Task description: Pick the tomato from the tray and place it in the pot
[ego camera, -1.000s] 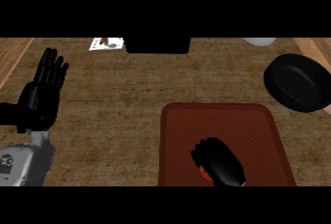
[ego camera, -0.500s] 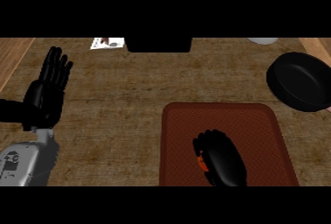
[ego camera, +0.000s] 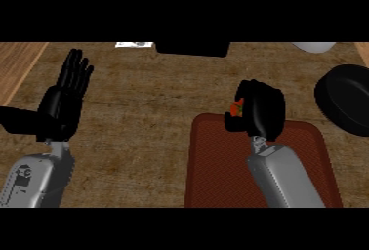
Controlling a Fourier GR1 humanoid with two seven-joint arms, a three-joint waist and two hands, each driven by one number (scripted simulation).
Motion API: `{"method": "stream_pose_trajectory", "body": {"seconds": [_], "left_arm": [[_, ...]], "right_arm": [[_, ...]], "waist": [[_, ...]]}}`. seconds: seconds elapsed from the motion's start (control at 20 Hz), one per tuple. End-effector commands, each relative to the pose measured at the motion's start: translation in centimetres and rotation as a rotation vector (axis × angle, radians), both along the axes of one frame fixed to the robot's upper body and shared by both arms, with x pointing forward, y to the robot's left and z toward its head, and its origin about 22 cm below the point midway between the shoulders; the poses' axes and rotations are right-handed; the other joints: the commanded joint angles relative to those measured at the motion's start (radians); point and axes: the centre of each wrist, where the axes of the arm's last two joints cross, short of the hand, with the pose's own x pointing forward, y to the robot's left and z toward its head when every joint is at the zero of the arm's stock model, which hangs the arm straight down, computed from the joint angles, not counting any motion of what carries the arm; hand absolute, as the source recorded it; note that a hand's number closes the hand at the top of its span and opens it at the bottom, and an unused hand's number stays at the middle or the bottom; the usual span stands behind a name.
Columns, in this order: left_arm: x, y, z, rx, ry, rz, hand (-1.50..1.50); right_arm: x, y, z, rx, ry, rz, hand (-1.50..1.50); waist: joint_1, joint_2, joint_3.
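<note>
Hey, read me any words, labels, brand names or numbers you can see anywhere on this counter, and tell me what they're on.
No text is readable.
The small white card with dark marks at the counter's far edge: marks too blurred to read.
The red-brown tray, black pot and both forearms show no lettering.

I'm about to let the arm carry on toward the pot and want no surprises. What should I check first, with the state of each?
1. Tomato in the right hand: ok, fingers curl round it, an orange sliver shows.
2. Tomato lifted off the tray: cannot tell, the hand sits over the tray's far edge.
3. Pot in view to the right: ok, though cut off by the picture's edge.
4. Counter between hand and pot free of things: ok.
5. Left hand out of the way: ok, open, resting at the left.
</note>
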Motion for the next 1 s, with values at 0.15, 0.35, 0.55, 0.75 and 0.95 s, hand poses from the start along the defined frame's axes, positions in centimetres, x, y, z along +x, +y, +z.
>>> {"method": "stream_pose_trajectory", "body": {"seconds": [0.15,0.35,0.55,0.75,0.95], "left_arm": [[0.4,-0.2,0.5,0.005,0.005,0.005,0.0],[0.0,0.7,-0.7,0.013,0.003,0.042,0.0],[-0.1,2.7,0.5,-0.01,0.013,0.072,0.0],[0.5,2.0,0.0,0.004,0.021,0.07,0.0],[-0.1,1.6,-0.6,-0.008,0.033,0.069,0.0]], "right_arm": [[6.2,2.4,8.4,0.0,-0.218,-0.381,1.5],[8.7,1.7,10.9,-0.017,-0.33,-0.507,1.5],[9.6,0.7,11.9,0.01,-0.392,-0.566,1.5],[11.5,-5.3,12.9,-0.017,-0.315,-0.607,1.5],[10.5,-9.6,11.0,-0.012,-0.271,-0.644,1.5]], "waist": [[-0.009,-0.007,0.0],[-0.032,-0.009,0.001],[-0.057,-0.018,0.002],[-0.073,-0.018,0.003],[-0.083,-0.023,0.003]]}}
